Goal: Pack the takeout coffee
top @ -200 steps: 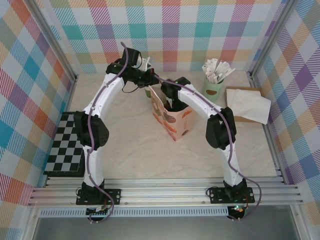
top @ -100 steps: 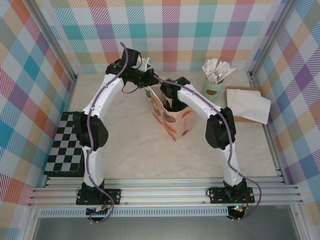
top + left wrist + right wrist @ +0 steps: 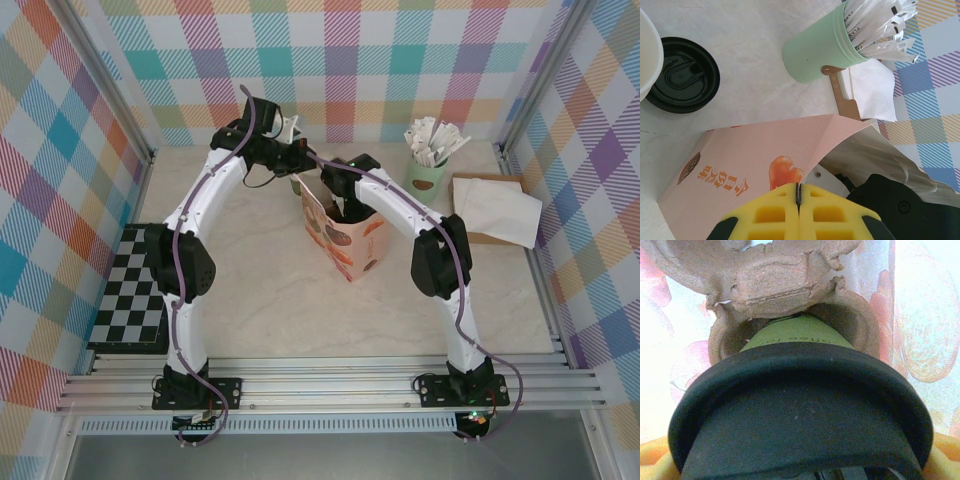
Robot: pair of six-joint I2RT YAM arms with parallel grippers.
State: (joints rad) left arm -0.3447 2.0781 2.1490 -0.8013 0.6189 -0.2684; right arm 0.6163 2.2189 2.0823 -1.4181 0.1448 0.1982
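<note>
The takeout coffee (image 3: 795,335) hung inside the paper bag (image 3: 740,160). Its olive body pointed down toward a round well of the pulp carrier (image 3: 780,275) at the bag's bottom. The right gripper (image 3: 800,467) was clamped on it at the black lid (image 3: 800,405), with yellow pads showing at 4 and 8 o'clock of the lid. The left gripper (image 3: 797,192) had its pads pressed together, apparently pinching the bag's top edge to hold the mouth open.

The main risk was the seating. The wrist view did not settle whether the cup's base sat over the well or over the torn, lumpy ridge at 12 o'clock of it. If let go off-centre, the cup would probably catch the ridge, tip and rest against the bag wall. Because the hold was on the lid, a downward push against a snag might also pop the lid loose.

The bag was a second worry. It was thin, and a pull from either arm might crease or tip it, or the pinched edge might slip free and close the mouth on the right arm. On the counter (image 3: 750,90), a loose lid (image 3: 682,75) at 10 o'clock of the bag and the mint mug (image 3: 815,50) at 1 o'clock stood near enough to be knocked.
</note>
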